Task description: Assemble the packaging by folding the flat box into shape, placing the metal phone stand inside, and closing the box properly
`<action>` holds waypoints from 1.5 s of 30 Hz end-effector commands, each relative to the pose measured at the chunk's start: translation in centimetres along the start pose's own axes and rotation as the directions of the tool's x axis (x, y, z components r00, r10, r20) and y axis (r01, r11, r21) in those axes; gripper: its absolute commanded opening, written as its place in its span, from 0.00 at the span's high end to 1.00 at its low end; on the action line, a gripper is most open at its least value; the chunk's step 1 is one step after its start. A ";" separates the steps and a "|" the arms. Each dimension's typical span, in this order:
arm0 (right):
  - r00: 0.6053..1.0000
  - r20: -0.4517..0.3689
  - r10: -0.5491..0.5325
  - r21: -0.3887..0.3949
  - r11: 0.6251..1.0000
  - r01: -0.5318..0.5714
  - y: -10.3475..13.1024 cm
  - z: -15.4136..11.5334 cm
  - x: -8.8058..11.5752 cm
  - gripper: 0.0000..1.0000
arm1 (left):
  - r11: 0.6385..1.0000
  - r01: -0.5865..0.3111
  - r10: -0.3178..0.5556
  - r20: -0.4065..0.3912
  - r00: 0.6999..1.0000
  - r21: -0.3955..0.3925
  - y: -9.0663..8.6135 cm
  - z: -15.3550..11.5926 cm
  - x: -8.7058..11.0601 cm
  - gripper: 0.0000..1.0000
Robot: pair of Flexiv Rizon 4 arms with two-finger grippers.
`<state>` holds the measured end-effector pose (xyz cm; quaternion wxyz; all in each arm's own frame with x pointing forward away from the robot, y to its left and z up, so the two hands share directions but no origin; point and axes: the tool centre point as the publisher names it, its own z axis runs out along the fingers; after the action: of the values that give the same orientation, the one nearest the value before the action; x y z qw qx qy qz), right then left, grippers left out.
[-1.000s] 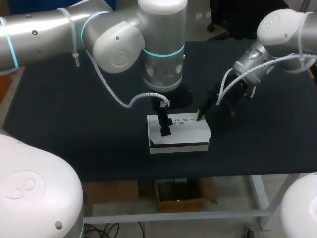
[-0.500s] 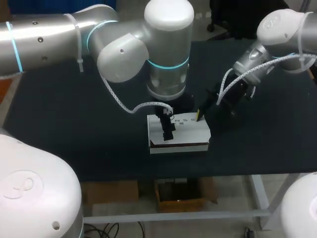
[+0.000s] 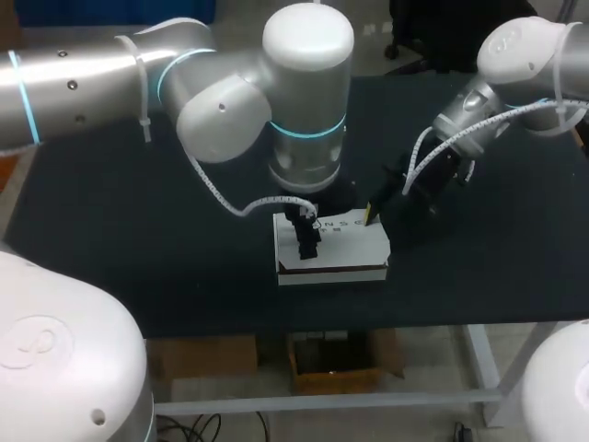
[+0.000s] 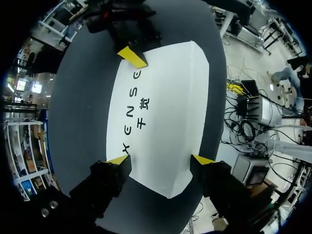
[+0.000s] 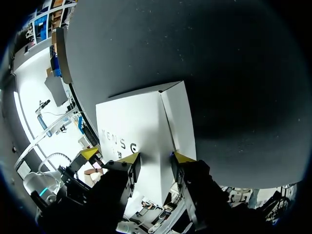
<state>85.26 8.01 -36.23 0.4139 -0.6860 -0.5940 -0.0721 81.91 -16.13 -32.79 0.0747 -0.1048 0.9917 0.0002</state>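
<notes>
On the table (image 3: 138, 230) we count one white box (image 3: 350, 244). Left gripper (image 4: 160, 160) wide above it; right gripper (image 5: 155, 157) narrow at its corner.

Your box (image 3: 345, 247) reads as matt white card, smooth across its top, with a darker brown band along its front edge. The table (image 3: 138, 239) under it has a dark, matt covering, finely speckled where the right wrist view comes close. On the left arm (image 3: 221, 101) and right arm (image 3: 529, 51) you have glossy white plastic caps and satin silver metal links. The left gripper (image 4: 160, 159) and right gripper (image 5: 155, 157) have matt black fingers (image 4: 105, 183), plastic by the look, with dull yellow tips. A white ribbed cable (image 3: 216, 191) looks plastic-wrapped.
</notes>
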 end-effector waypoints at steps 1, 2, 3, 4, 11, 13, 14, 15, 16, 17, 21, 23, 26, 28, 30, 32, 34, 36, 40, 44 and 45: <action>1.000 0.000 -0.001 0.006 1.000 0.001 0.2 0.0 0.0 0.61 | 1.000 -0.002 0.002 0.009 1.000 0.006 0.1 0.3 0.2 0.22; 1.000 0.000 -0.001 0.006 1.000 0.001 0.2 0.0 0.0 0.61 | 1.000 -0.006 0.006 0.013 1.000 0.009 0.1 0.4 0.2 0.22; 1.000 0.000 -0.001 0.006 1.000 0.001 0.2 0.0 0.0 0.61 | 1.000 -0.007 0.006 0.014 1.000 0.010 0.1 0.4 0.2 0.21; 1.000 0.000 -0.001 0.006 1.000 0.001 0.2 0.0 0.0 0.61 | 1.000 -0.010 0.010 0.017 1.000 0.011 0.1 0.4 0.2 0.22; 1.000 0.000 -0.001 0.006 1.000 0.001 0.2 0.0 0.0 0.61 | 0.999 -0.029 0.029 0.030 0.999 0.026 0.0 0.5 0.5 0.21; 1.000 0.000 -0.001 0.006 1.000 0.001 0.2 0.0 0.0 0.61 | 0.999 -0.035 0.034 0.028 0.999 0.034 0.0 0.5 0.6 0.22; 1.000 0.000 -0.001 0.006 1.000 0.001 0.2 0.0 0.0 0.61 | 0.999 -0.035 0.034 0.030 0.999 0.035 0.0 0.5 0.6 0.22; 1.000 0.000 -0.001 0.006 1.000 0.001 0.2 0.0 0.0 0.61 | 0.998 -0.038 0.037 0.028 0.999 0.044 0.0 0.4 0.7 0.22; 1.000 0.000 -0.001 0.006 1.000 0.001 0.2 0.0 0.0 0.61 | 0.998 -0.039 0.038 0.029 0.999 0.045 0.1 0.4 0.7 0.22; 1.000 0.000 -0.001 0.006 1.000 0.001 0.2 0.0 0.0 0.61 | 0.998 -0.037 0.036 0.031 0.999 0.044 0.1 0.3 0.7 0.22; 1.000 0.000 -0.001 0.006 1.000 0.001 0.2 0.0 0.0 0.61 | 0.998 -0.040 0.039 0.035 0.999 0.041 0.0 0.3 0.9 0.22; 1.000 0.000 -0.001 0.006 1.000 0.001 0.2 0.0 0.0 0.61 | 0.998 -0.041 0.040 0.033 0.999 0.041 -0.1 0.4 0.8 0.21; 1.000 0.000 -0.001 0.006 1.000 0.001 0.2 0.0 0.0 0.61 | 0.998 -0.044 0.043 0.035 0.998 0.043 -0.1 0.6 0.9 0.20; 1.000 0.000 -0.001 0.006 1.000 0.001 0.2 0.0 0.0 0.61 | 0.998 -0.045 0.043 0.039 0.998 0.043 -0.2 0.8 0.9 0.20; 1.000 0.000 -0.001 0.006 1.000 0.001 0.2 0.0 0.0 0.61 | 0.998 -0.044 0.041 0.048 0.998 0.045 -0.3 0.9 0.7 0.20; 1.000 0.000 -0.001 0.006 1.000 0.001 0.2 0.0 0.0 0.61 | 0.998 -0.042 0.039 0.061 0.997 0.047 -0.3 1.1 0.5 0.20; 1.000 0.000 -0.001 0.006 1.000 0.001 0.2 0.0 0.0 0.61 | 0.998 -0.042 0.038 0.075 0.996 0.050 -0.4 1.2 0.4 0.19; 1.000 0.000 -0.001 0.006 1.000 0.001 0.2 0.0 0.0 0.61 | 0.998 -0.041 0.036 0.097 0.995 0.051 -0.4 1.2 0.3 0.21; 1.000 0.000 -0.001 0.006 1.000 0.001 0.2 0.0 0.0 0.61 | 0.998 -0.031 0.024 0.128 0.992 0.049 -0.3 1.5 0.0 0.23; 1.000 0.000 -0.001 0.006 1.000 0.001 0.2 0.0 0.0 0.61 | 0.998 -0.029 0.019 0.147 0.989 0.061 -0.3 1.6 -0.2 0.28; 1.000 0.000 -0.001 0.006 1.000 0.001 0.2 0.0 0.0 0.61 | 0.997 -0.030 0.019 0.154 0.988 0.068 -0.3 1.6 -0.3 0.29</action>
<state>85.28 8.01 -36.26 0.4140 -0.6860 -0.5940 -0.0722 82.65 -16.40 -34.16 0.1462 -0.0891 0.9850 -0.0227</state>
